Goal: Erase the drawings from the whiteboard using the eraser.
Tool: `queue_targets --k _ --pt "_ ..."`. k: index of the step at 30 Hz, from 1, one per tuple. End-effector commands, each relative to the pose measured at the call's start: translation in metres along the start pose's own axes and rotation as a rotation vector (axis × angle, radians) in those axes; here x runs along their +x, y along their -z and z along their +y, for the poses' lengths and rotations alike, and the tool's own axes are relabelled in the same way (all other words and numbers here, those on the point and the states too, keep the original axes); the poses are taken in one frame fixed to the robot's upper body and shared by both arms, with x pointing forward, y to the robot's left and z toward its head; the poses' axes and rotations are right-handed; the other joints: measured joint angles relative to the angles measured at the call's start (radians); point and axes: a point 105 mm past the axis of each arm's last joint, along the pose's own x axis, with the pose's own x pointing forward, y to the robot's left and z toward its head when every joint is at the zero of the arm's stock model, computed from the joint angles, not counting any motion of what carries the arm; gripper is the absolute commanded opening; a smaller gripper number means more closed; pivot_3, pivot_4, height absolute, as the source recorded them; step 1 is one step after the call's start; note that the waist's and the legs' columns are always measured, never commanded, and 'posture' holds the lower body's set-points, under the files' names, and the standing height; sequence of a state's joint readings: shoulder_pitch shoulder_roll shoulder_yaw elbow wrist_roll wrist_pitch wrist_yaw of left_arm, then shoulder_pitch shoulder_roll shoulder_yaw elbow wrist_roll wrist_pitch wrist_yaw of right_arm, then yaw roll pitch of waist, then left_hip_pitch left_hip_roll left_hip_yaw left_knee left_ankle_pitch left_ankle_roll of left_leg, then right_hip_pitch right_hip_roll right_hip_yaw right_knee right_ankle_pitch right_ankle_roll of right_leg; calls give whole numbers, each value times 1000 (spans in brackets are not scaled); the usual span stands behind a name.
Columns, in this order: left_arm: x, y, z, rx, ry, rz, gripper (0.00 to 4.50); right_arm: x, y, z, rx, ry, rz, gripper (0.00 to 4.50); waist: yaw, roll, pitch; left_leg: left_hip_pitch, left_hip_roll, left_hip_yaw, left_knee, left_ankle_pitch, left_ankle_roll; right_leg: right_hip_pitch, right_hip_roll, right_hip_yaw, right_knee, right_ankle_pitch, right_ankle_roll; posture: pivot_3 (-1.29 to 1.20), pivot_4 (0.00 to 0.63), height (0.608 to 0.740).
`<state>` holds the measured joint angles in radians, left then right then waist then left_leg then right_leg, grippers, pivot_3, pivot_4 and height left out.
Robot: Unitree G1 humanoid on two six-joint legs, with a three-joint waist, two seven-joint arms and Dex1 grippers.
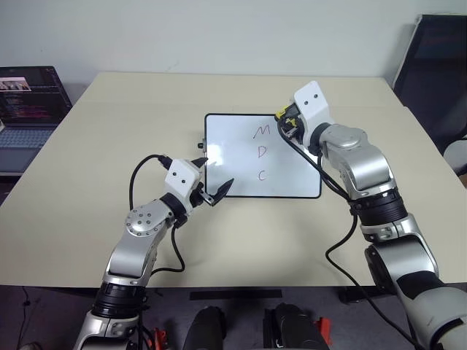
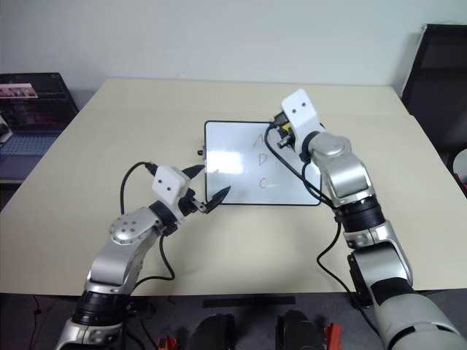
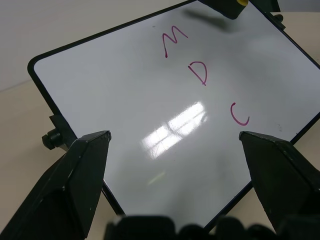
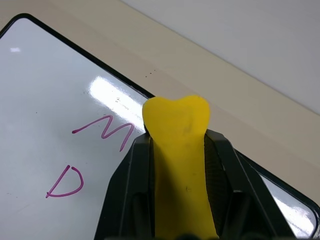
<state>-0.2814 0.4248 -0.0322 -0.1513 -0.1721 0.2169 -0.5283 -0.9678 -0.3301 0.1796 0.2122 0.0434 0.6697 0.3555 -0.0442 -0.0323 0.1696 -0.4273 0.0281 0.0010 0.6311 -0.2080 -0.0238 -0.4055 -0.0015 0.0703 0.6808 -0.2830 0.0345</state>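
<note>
My right claw [image 4: 179,165] hides most of the small yellow block eraser [image 4: 178,131], so I can't see its black underside. The open laptop [image 1: 28,102] beside the worktop is cut off, its screen too small to read.

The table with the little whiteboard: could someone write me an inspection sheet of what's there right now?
Surface: beige table, whiteboard lying flat on it.
Job's things: drawings M, D, C all unerased; yellow eraser clamped in the right gripper.
Clutter: nothing seen on the table beyond the board.
Grippers: left gripper has jaws spread wide at the board's near left corner, holding nothing; right gripper has jaws shut on the eraser, beside the M at the board's far right edge.
Cables: black cables loop along both arms.
Surroundings: laptop off the table's left side, dark chair on the right, white wall behind.
</note>
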Motion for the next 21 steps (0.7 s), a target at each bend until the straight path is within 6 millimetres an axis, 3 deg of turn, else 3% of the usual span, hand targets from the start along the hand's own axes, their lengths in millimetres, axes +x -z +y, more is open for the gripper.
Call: queue_targets --k 1,12,21 --pt "1 -11 2 26 -17 -46 4500 0 -25 -4 -49 12 -76 1069 0 0 0 0 0 0 0 0 0 0 0 0 0 0 0 0 150 740" --pt "-1 -7 5 21 -56 -49 4500 17 -24 7 -147 -57 -42 1069 -1 0 0 0 0 0 0 0 0 0 0 0 0 0 0 0 150 740" --pt "-15 -4 8 17 -126 -40 4500 35 -22 18 -201 -109 -32 1069 -4 0 0 0 0 0 0 0 0 0 -1 0 0 0 0 0 150 740"
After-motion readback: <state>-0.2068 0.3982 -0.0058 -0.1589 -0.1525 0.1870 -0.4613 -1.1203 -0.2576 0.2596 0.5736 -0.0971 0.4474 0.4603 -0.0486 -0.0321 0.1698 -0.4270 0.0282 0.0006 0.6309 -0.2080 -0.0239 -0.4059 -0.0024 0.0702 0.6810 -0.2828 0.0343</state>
